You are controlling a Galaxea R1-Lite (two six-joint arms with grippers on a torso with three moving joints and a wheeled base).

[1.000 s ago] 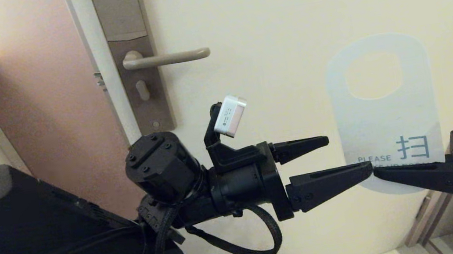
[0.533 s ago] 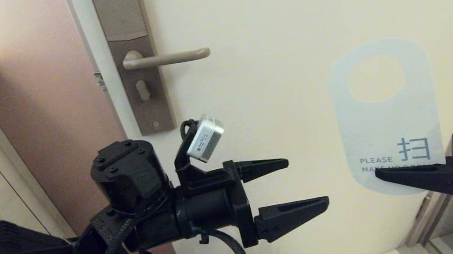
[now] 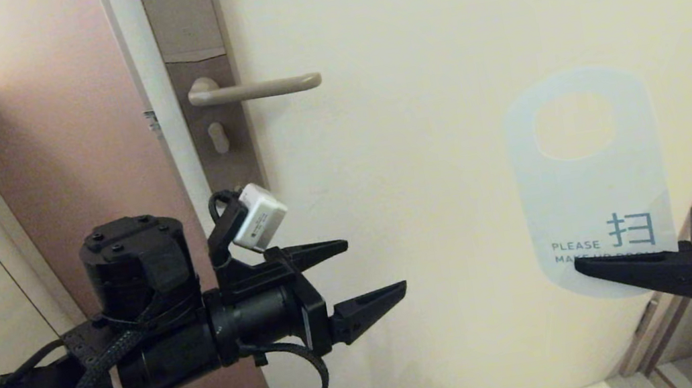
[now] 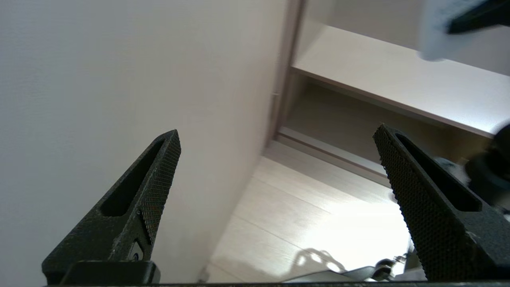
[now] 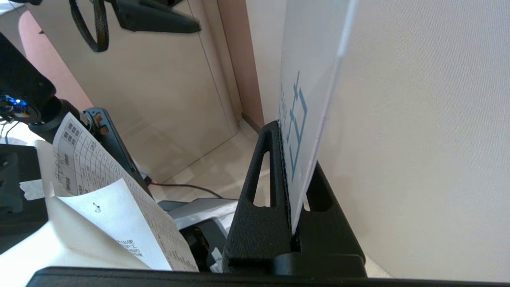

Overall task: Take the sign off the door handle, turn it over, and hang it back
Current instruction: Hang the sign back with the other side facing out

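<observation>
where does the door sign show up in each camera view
Head view: sign, right of centre, upright, white face showing, lower edge pinched in the right gripper.
Left wrist view: sign, top right corner.
Right wrist view: sign, edge-on between the fingers.
Shared landmark: the cream door.

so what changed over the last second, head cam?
The left gripper, open and empty, drew back from the sign's lower edge, toward the left and down. The right gripper kept its pinch on that edge, white face to the camera. The door handle stayed bare.
</observation>
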